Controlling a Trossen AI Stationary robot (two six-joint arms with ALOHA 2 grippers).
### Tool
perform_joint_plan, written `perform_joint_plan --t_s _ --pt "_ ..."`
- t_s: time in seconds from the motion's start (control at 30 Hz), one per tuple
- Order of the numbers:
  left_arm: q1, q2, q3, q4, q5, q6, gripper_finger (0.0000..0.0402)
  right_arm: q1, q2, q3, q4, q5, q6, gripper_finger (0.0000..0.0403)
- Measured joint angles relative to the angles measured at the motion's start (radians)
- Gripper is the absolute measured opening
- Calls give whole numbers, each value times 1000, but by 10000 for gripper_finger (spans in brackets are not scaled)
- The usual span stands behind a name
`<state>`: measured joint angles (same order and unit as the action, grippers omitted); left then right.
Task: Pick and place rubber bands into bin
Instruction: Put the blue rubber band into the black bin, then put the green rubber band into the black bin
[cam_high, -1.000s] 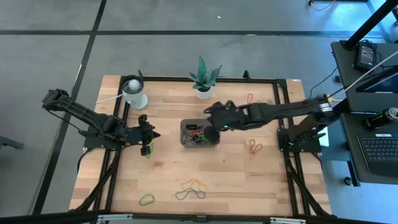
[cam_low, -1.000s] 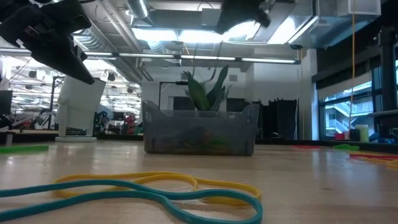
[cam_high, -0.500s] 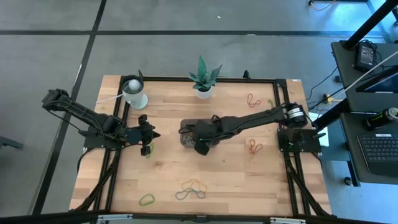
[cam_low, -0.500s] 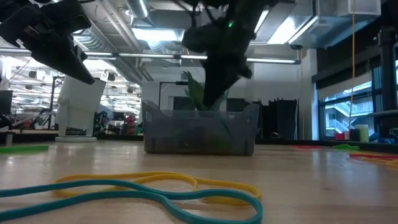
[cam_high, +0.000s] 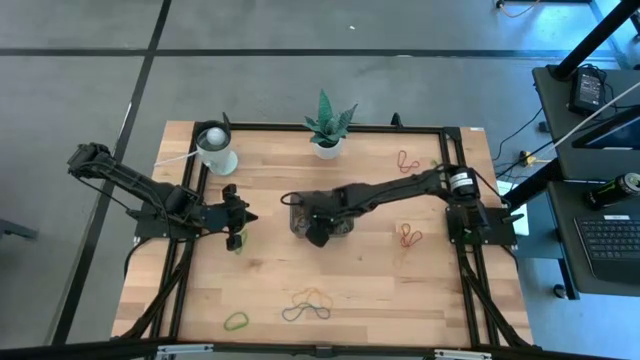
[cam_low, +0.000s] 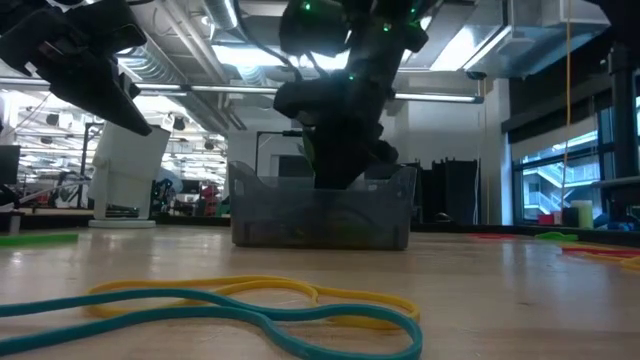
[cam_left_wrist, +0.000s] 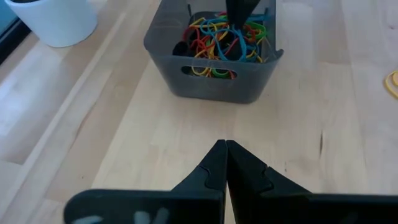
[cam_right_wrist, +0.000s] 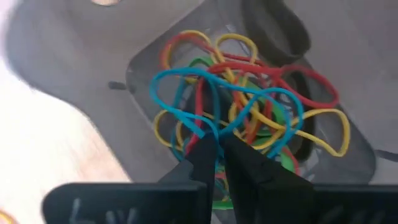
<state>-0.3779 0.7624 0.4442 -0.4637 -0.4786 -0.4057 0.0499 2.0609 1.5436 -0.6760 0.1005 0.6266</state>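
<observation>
Here the bin (cam_high: 318, 215) sits at the middle of the worktop (cam_high: 370, 290) in the high view, a dark grey translucent tray with low walls and rounded corners. Inside lies a tangle of bands (cam_right_wrist: 249, 118) in red, yellow, blue and green. The right gripper (cam_right_wrist: 217, 146) reaches down into the bin, its fingers (cam_right_wrist: 202, 155) parted only by a thin slit, with a blue band (cam_right_wrist: 186, 102) lying across their tips; whether they pinch it cannot be told. The left gripper (cam_left_wrist: 225, 149) hangs at centre left of the high view, well apart from the bin, its fingers pressed together. Loose bands (cam_high: 308, 304) lie at lower centre, a green one (cam_high: 236, 321) at lower left, and red ones (cam_high: 410, 236) to the right. A white cup (cam_high: 216, 150) and a potted plant (cam_high: 327, 125) stand along the upper edge.
</observation>
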Motion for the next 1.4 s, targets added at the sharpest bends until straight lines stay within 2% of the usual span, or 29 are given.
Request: perform_joint_plan --t_s 0.27,0.47,0.63,0.77,0.97,1.23,1.4 --pt "0 0 0 -2 3 -1 2 -4 -13 -2 -12 -9 -3 86" --pt "0 0 0 -3 54 -1 2 -4 -71 -2 -21 -8 -33 111" --pt "0 0 0 -3 54 -1 2 -7 -157 -1 -73 3 -73 113" --pt "0 0 0 -3 54 -1 2 -6 -248 -32 -104 44 -97 98" --pt "0 0 0 3 54 -3 2 25 -465 -222 -99 164 -54 62" --pt "0 1 9 68 62 -2 2 97 -833 -579 -35 177 158 19" --pt "0 49 89 41 59 6 2 163 -1013 -774 -11 179 289 4"
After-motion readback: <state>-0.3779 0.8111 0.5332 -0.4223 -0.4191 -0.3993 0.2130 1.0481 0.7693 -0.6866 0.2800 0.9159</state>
